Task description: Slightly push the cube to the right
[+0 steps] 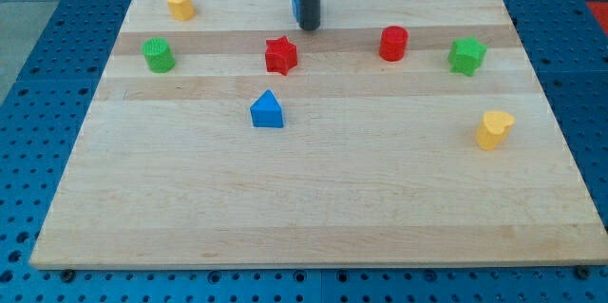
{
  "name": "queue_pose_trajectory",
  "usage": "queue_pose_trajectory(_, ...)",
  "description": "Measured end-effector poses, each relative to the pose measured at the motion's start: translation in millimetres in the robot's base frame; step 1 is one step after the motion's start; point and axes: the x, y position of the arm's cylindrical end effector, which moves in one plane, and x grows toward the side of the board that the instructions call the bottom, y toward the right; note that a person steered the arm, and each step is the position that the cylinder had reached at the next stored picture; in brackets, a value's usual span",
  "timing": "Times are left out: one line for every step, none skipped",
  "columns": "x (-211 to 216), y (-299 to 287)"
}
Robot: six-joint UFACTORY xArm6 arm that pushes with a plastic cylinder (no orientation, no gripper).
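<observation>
A blue block (295, 4), probably the cube, sits at the view's top edge of the wooden board (304, 198). The dark rod hides most of it, and only a sliver shows on the rod's left side. My tip (310, 28) rests on the board just right of and below that blue block, touching or nearly touching it. The red star (280, 54) lies a little below and left of the tip.
A yellow block (180, 4) is at the top left and a green cylinder (159, 55) below it. A blue house-shaped block (267, 110) is near the middle. A red cylinder (393, 44), a green star (466, 56) and a yellow heart (493, 129) are on the right.
</observation>
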Motion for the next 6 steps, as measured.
queue_pose_trajectory(-4.8,-40.9)
queue_pose_trajectory(-22.4,-55.1)
queue_pose_trajectory(-39.8,-51.7)
queue_pose_trajectory(-46.1,-18.5)
queue_pose_trajectory(-46.1,-9.0)
queue_pose_trajectory(-46.1,-9.0)
